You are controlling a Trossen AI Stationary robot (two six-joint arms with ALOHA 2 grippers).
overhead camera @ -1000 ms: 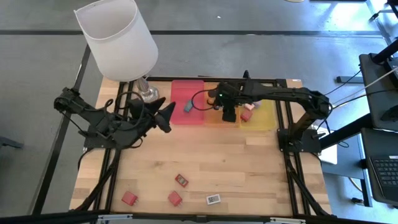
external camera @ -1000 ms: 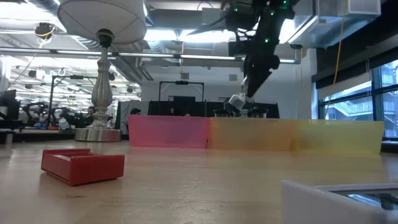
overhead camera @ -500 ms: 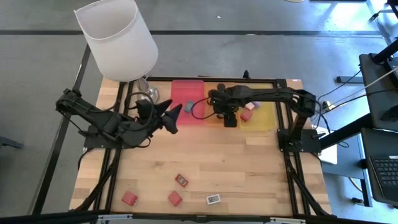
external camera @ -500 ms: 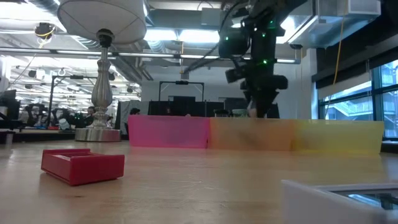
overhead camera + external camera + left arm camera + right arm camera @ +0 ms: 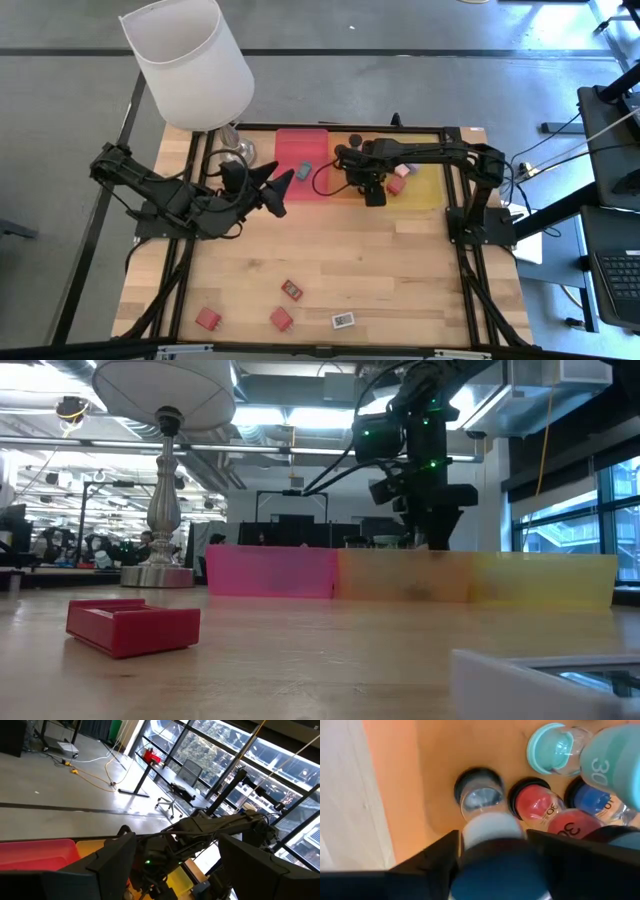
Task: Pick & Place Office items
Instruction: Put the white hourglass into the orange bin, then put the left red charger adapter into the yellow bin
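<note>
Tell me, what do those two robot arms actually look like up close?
Both arms, left and right, are black, built of jointed segments with thin black cables looped alongside. Each ends in a gripper, left and right, with two flat dark fingers. Small green lights glow on the right arm.

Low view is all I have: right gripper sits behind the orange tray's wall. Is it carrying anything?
Observer: Yes. Right wrist view shows a dark cylinder with a pale top between the right gripper fingers.
Operator: What's under it?
Observer: The orange tray floor, where a blue cylinder, a red-topped cylinder and a teal-topped cylinder stand.
Operator: Left arm?
Observer: High view: left gripper is open and empty at the red tray edge.
</note>
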